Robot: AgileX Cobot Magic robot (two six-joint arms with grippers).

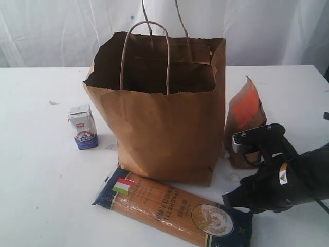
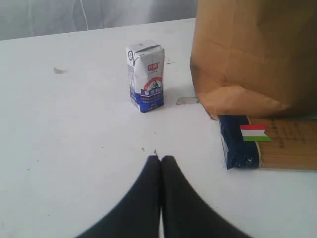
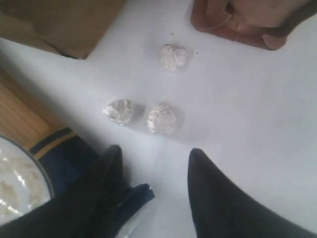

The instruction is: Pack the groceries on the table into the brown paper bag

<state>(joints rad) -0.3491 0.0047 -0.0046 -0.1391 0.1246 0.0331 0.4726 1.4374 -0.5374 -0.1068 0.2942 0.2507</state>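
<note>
Bag (image 1: pixel 164 128) stands upright mid-surface, mouth open. The interior is dark, so I cannot tell what, if anything, is inside.

Out on the surface (image 1: pixel 41 180), three groceries:
- carton (image 1: pixel 83 127), upright, left of the bag, apart from it.
- spaghetti pack (image 1: pixel 169 208), flat, lying across the bag's front, close against its base.
- pouch (image 1: pixel 245 121), upright, just beside the bag's right wall. Whether they touch I cannot tell.

No tin, bottle or jar in any view. They may be in the bag or out of frame; I cannot tell which.

Three foil balls (image 3: pixel 162 119) lie loose off the bag's front right corner, between it and the pouch. They are not part of the load.

Right gripper (image 3: pixel 155 151) is low at the spaghetti pack's far-right end, jaws partly open with only bare surface between them. One finger sits over the pack's dark corner, and nothing is gripped. Left gripper (image 2: pixel 161 161) is closed tight and empty, hanging over bare surface in front of the carton, off the bag's left side.

Judgement: at least three items left to pack. The spaghetti pack looks like the one in hand, with the grasp not yet made.
</note>
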